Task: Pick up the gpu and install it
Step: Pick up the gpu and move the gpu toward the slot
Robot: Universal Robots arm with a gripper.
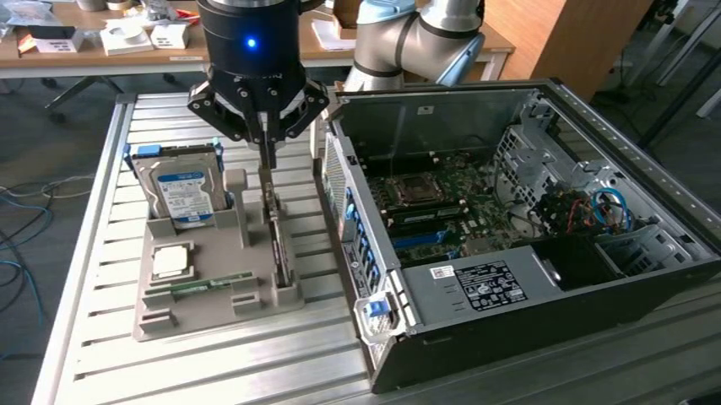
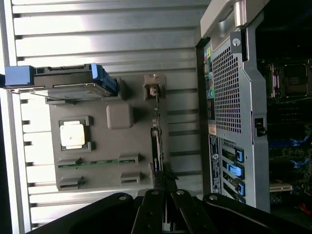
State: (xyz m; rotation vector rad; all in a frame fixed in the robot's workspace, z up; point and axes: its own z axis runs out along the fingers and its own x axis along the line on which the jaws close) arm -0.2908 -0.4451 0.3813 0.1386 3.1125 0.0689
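The gpu (image 1: 279, 245) is a thin dark card standing on edge in a slot of the grey holder (image 1: 169, 312), with its pale bracket at the far end. In the wrist view the gpu (image 2: 156, 146) appears edge-on as a dark line running toward my fingers. My gripper (image 1: 267, 169) hangs straight down over the card's nearer part. Its fingers are drawn close together above the card's upper edge. From the wrist, the gripper (image 2: 165, 192) looks shut above the card, which still sits in the holder (image 2: 97, 141).
An open computer case (image 1: 529, 278) lies at the exterior view's right, its motherboard (image 1: 440, 211) exposed. The holder also carries a hard drive (image 1: 186, 190), a processor chip (image 1: 171, 260) and a green memory stick (image 1: 197, 287). A cluttered desk (image 1: 135, 51) stands behind the slatted metal table (image 1: 225, 371).
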